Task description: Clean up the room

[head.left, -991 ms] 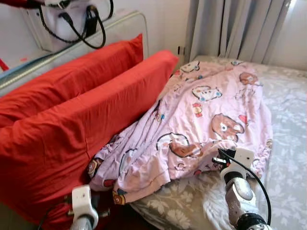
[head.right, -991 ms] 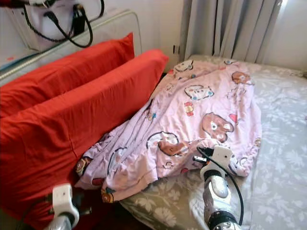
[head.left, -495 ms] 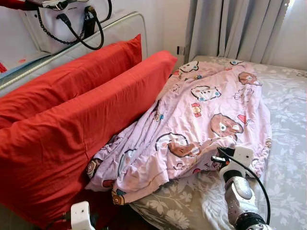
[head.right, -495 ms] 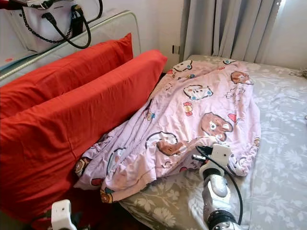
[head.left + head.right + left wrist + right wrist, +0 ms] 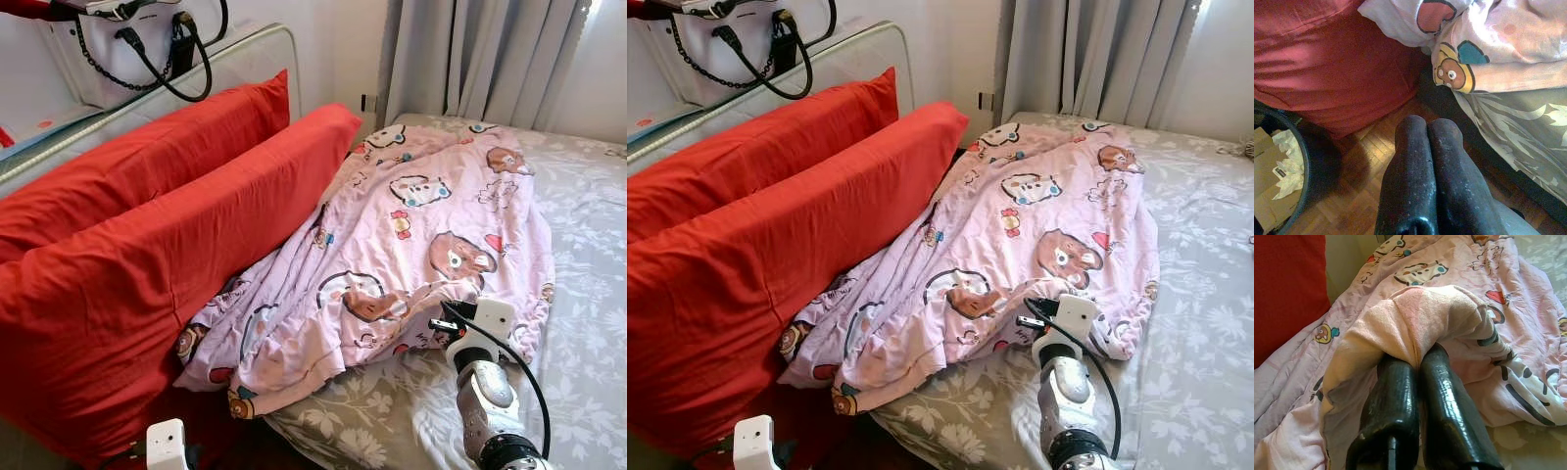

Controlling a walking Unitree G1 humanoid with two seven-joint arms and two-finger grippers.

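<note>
The right gripper (image 5: 1415, 362) has its two black fingers (image 5: 1388, 401) pressed together on a raised fold of the pink blanket (image 5: 421, 225), the cloth bunched up and draped over the fingertips. In the head views this gripper sits at about 5 o'clock, at the blanket's near edge, with its white wrist block and a black cable just behind it.

The left gripper (image 5: 1427, 129) has its fingers closed flat against each other with nothing between them. It hangs low over a wooden floor (image 5: 1359, 161), beside the bed's edge; in the left eye view its white wrist block shows at 7 o'clock.

The blanket, printed with cartoon animals, lies crumpled across the bed (image 5: 588, 245) from the centre toward 1 o'clock, one corner hanging over the mattress edge at 7 o'clock. The bed has a grey floral sheet.

Two red pillows (image 5: 147, 255) stand on edge at 9 o'clock, leaning against the headboard (image 5: 245, 59), the nearer one touching the blanket. A white handbag (image 5: 127, 49) with black straps rests on top at 11 o'clock. Grey curtains (image 5: 490, 59) hang at 1 o'clock. A dark round bin (image 5: 1283, 181) holding crumpled paper stands on the floor near the left gripper.
</note>
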